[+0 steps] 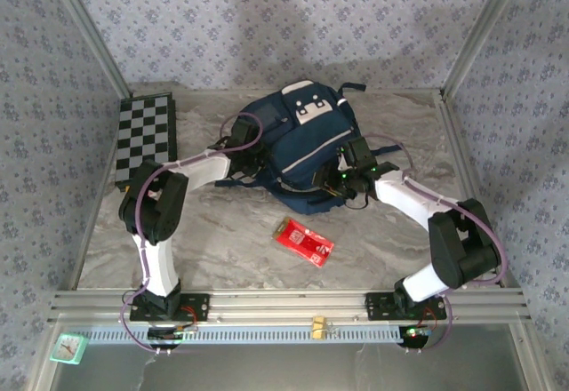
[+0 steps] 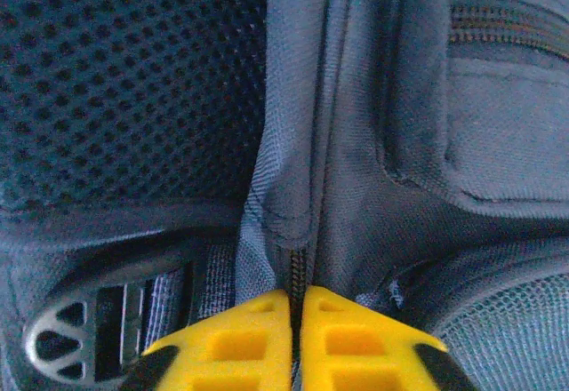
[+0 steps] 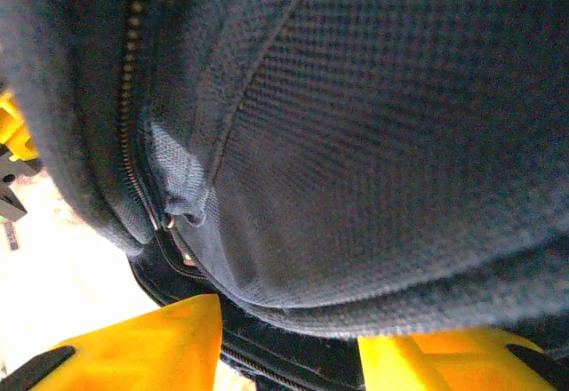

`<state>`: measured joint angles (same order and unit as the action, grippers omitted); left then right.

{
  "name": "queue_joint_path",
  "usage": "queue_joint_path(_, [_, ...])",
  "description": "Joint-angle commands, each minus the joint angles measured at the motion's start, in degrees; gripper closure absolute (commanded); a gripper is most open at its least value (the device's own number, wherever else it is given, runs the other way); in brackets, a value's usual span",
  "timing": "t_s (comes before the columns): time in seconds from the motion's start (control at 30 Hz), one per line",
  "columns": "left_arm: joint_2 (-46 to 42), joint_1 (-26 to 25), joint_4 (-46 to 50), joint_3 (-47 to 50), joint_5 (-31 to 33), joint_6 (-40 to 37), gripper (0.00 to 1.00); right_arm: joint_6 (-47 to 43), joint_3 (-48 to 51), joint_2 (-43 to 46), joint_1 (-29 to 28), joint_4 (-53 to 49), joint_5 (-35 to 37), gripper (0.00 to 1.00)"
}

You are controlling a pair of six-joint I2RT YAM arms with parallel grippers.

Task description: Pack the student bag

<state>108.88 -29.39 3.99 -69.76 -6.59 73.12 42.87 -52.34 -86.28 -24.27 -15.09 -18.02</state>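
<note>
The student bag, a navy backpack with a white patch at its top, lies flat in the middle of the table. My left gripper is at the bag's left side. In the left wrist view its yellow fingers are pressed together at the left gripper, pinching the zipper seam of the student bag. My right gripper is at the bag's near right edge. In the right wrist view a thick fold of the student bag fills the gap of the right gripper, whose jaws hold it.
A red packet lies on the marble table in front of the bag. A folded chessboard rests at the far left. A grey strap buckle sits beside the left fingers. Aluminium frame posts and patterned walls bound the table.
</note>
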Motion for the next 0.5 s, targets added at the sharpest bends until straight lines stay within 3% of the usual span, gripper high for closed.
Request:
queue_joint_path(0.0, [0.1,-0.7,-3.2,-2.0,-0.5,0.6,0.98,-1.7,-1.5,-1.5,1.6,-1.4,-0.5,0.55])
queue_joint_path(0.47, [-11.1,-2.2,-0.7,5.3,1.6,0.8,1.0,-13.4,-14.6,-8.8,6.8,-4.9,-4.5,0.53])
